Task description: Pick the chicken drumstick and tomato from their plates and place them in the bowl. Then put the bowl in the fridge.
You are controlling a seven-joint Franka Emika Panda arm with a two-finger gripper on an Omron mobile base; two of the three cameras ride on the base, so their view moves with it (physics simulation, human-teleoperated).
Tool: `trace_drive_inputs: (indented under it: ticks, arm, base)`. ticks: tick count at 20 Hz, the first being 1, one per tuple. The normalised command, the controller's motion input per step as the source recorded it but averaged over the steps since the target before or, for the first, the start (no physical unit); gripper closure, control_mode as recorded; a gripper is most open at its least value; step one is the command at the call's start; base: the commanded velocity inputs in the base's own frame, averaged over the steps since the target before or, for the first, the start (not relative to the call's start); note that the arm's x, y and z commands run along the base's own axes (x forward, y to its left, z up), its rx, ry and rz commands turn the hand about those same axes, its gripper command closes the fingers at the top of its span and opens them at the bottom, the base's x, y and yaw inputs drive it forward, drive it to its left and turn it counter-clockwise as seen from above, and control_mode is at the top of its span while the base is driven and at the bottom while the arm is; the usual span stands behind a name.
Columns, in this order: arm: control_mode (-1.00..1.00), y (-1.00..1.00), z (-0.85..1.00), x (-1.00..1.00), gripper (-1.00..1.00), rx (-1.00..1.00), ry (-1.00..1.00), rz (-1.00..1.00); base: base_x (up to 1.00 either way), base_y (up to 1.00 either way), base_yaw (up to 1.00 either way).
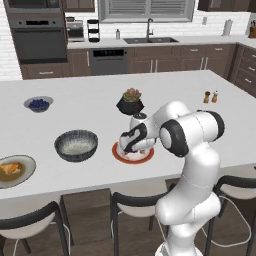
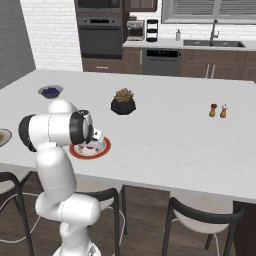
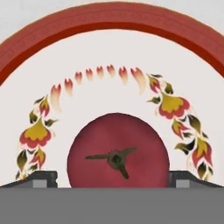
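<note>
The dark-red tomato (image 3: 118,151) lies on the white plate with the orange-red rim (image 3: 109,22), seen close from above. My gripper (image 3: 113,178) hangs low over it, open, a fingertip (image 3: 41,178) on each side of the tomato without touching it. From the base, the gripper (image 1: 134,146) sits over this plate (image 1: 120,156) near the island's front edge. Left of it stands the grey speckled bowl (image 1: 76,145). Further left, the chicken drumstick (image 1: 11,167) rests on the grey-rimmed plate (image 1: 27,172). The fridge is out of view.
A black pot with a succulent (image 1: 130,102) stands just behind the red-rimmed plate. A small bowl of blue berries (image 1: 38,104) is at the far left, two shakers (image 1: 210,96) at the right. Stools (image 1: 132,205) line the island's front edge.
</note>
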Motion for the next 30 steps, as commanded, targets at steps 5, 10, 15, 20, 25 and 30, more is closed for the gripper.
trace_drive_inputs:
  ticks: [5,10,15,20,25,30]
  arm:
    - [-1.00,0.00,-0.03,0.32,-1.00,0.00,0.00,0.00]
    - [-1.00,0.00,-0.07,0.08,1.00,0.00,0.00,0.00]
    - [-1.00,0.00,0.12,-0.07,1.00,0.00,0.00,0.00]
    - [-1.00,0.34,0.98,-0.36,1.00,0.00,-0.01,0.01]
    - [-1.00,0.92,0.94,-0.03,1.00,0.00,0.00,0.03]
    - [-1.00,1.00,0.26,0.49,1.00,0.00,0.01,0.00]
  base:
    - [0.00,0.00,0.00]
    - [0.00,0.00,0.00]
    - [0.00,0.00,0.00]
    - [0.00,0.00,0.00]
    - [0.00,0.00,0.00]
    - [0.00,0.00,0.00]
